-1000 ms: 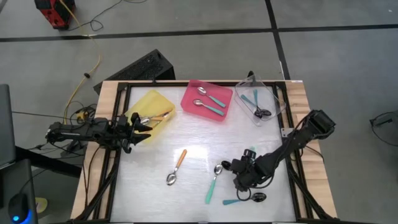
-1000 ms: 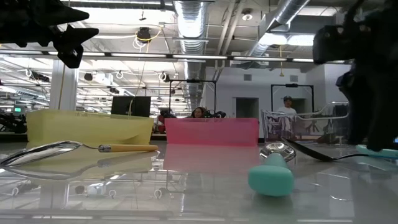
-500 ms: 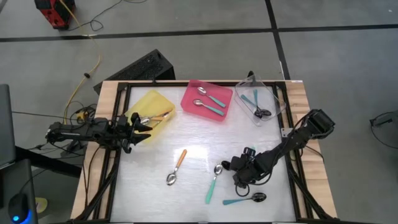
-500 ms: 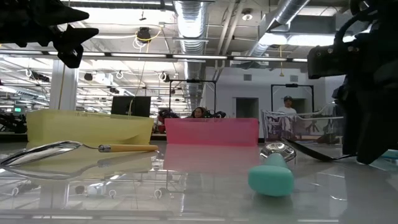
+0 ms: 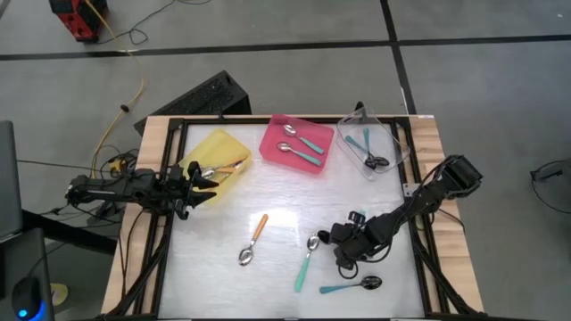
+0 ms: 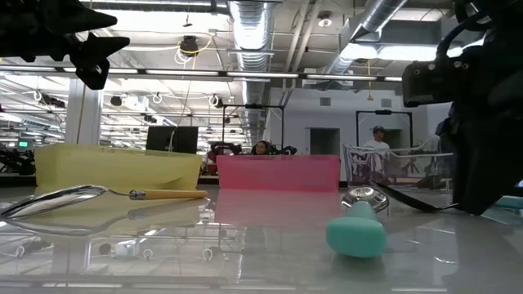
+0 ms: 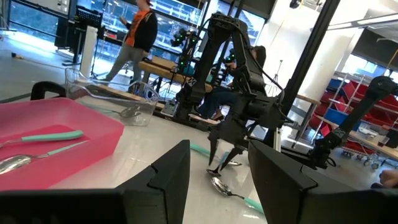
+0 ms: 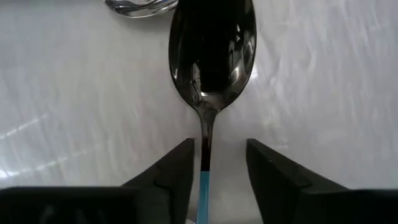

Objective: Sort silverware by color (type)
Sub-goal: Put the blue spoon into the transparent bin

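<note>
The right gripper [image 8: 219,149] has come down to the table, beyond the black-bowled teal spoon [image 5: 352,285] that lies by the near edge, and has drawn its fingers [image 8: 177,168] closer together. They now stand on either side of the thin neck of another black-bowled spoon [image 8: 211,56], with table showing in the gap on each side, so they are spread and not pinching it. This spoon's handle turns blue-teal where it runs back between the fingers. In the high view the gripper hides it, in the near right part of the table [image 5: 214,259].

Just beyond its bowl is the shiny bowl of a silver spoon with a teal handle [image 5: 308,259], to the gripper's left. Farther left lies an orange-handled spoon [image 5: 254,239].

Along the far edge sit three trays. The yellow tray [image 5: 214,147] on the left holds orange-handled spoons, the pink tray [image 5: 272,152] holds two silver teal-handled ones, and the clear tray [image 5: 393,134] on the right holds black-bowled teal ones.

The left gripper [image 5: 210,185] hovers over the yellow tray's near corner, fingers apart and empty.
</note>
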You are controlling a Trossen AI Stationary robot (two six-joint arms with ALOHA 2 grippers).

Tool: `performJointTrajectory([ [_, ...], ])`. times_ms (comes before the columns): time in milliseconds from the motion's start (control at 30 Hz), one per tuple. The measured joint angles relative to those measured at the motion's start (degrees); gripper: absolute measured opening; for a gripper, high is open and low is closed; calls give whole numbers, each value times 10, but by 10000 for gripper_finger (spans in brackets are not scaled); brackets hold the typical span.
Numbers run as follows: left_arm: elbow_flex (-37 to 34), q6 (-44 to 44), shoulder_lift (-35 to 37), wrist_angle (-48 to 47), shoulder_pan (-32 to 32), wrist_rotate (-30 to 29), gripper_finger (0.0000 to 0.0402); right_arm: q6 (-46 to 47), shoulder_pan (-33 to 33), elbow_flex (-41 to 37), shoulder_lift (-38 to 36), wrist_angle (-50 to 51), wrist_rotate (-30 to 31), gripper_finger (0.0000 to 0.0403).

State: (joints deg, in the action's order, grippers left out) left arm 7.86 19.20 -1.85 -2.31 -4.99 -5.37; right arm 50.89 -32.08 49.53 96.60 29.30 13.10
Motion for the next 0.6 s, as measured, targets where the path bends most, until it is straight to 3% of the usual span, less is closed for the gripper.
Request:
performJointTrajectory([
  [200,0,0,0,0,0,0,148,7,8,-1,1,4,-7,109],
  [600,0,4,0,0,0,0,148,7,11,-2,0,4,-6,29],
])
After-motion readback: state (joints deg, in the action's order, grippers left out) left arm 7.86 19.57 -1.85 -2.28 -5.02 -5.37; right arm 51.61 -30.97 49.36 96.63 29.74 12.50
